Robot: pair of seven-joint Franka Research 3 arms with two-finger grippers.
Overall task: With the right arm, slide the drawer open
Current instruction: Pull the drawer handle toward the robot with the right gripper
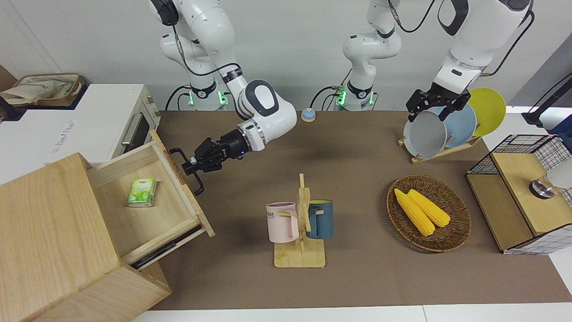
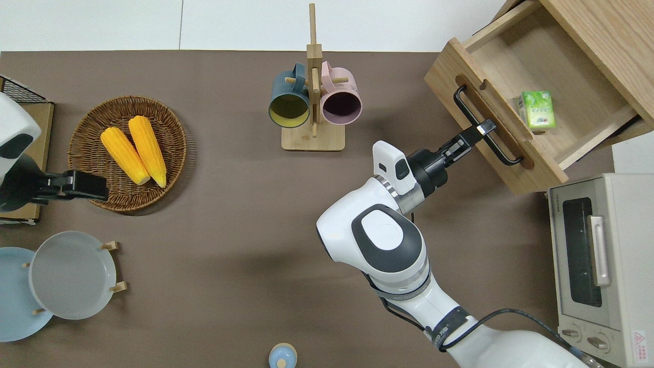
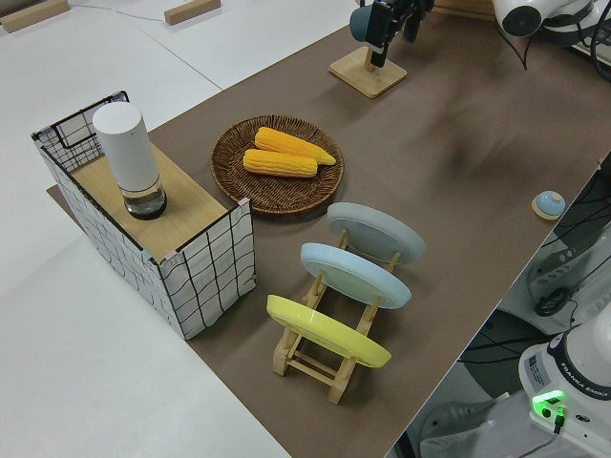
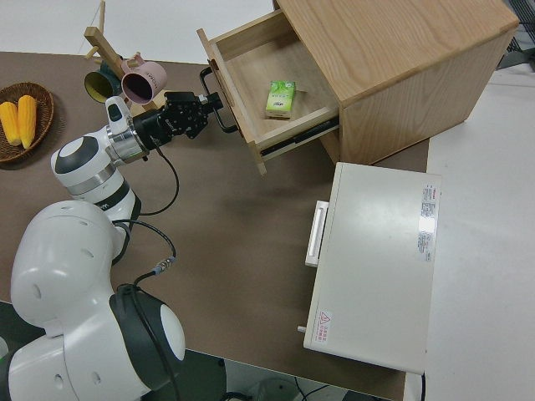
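Note:
The light-wood drawer (image 1: 147,219) (image 2: 572,87) (image 4: 251,71) stands pulled well out of the large pale wooden box (image 1: 49,241) at the right arm's end of the table. Its black bar handle (image 2: 503,156) (image 1: 199,190) runs along the front panel. My right gripper (image 2: 483,128) (image 1: 192,163) (image 4: 214,104), with the blue wrist light, is shut on the middle of that handle. A small green box (image 2: 535,109) (image 1: 142,192) lies inside the drawer. My left arm, with its gripper (image 1: 429,114), is parked.
A wooden mug rack (image 2: 312,138) with a blue and a pink mug stands near the drawer front. A white toaster oven (image 2: 598,255) sits nearer to the robots than the drawer. A wicker basket (image 2: 82,148) holds corn. A plate rack (image 1: 440,152) and a wire-mesh cabinet (image 1: 514,223) stand at the left arm's end.

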